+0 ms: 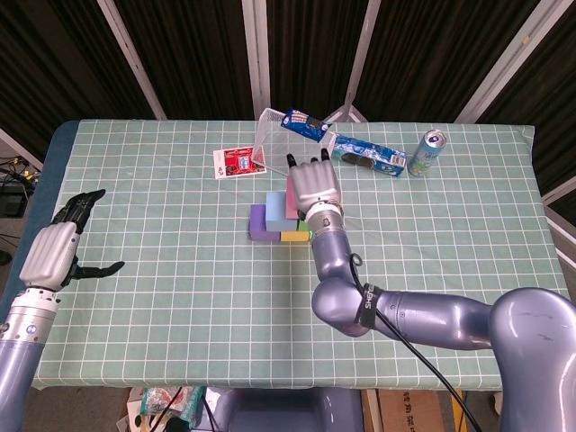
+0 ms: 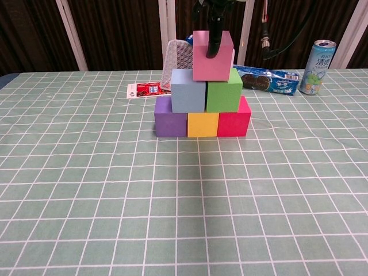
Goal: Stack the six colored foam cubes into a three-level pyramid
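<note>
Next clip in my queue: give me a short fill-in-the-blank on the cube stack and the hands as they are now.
1. The bottom row, from the chest view, reads purple cube, ____ cube, red cube.
2. The pink cube sits above the blue cube and the ____ cube.
3. The ____ hand holds the pink cube.
4. The left hand holds ____.

Missing words: yellow; green; right; nothing
</note>
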Controlling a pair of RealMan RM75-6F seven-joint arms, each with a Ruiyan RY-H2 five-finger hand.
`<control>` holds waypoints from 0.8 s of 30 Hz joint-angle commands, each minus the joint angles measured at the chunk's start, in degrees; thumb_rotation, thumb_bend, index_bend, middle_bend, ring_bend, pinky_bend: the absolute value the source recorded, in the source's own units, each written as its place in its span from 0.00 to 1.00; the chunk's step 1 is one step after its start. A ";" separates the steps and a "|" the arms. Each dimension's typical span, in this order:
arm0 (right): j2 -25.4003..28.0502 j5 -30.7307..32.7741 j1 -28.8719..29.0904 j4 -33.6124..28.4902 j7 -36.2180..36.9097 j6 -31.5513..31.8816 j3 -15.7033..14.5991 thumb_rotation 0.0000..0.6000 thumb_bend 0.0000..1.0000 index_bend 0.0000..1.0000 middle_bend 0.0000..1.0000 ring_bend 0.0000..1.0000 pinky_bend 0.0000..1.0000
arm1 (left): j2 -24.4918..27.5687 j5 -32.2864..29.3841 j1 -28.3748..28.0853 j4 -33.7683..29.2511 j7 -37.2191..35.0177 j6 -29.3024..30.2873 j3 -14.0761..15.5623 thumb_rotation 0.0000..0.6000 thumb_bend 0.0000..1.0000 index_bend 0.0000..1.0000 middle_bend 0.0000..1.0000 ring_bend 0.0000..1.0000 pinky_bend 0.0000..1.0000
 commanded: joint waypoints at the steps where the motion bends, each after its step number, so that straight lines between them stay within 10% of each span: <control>1: 0.10 0.07 -0.15 -0.19 -0.15 0.01 0.17 1.00 0.29 0.00 0.37 0.21 0.00 | 0.02 0.02 0.01 -0.02 -0.01 0.01 -0.01 1.00 0.10 0.00 0.06 0.00 0.10; 24: 0.05 0.07 -0.80 -0.68 -1.29 0.44 1.12 1.00 0.29 0.00 0.37 0.21 0.00 | 0.06 0.20 0.06 -0.16 0.09 0.04 0.05 1.00 0.10 0.00 0.06 0.00 0.10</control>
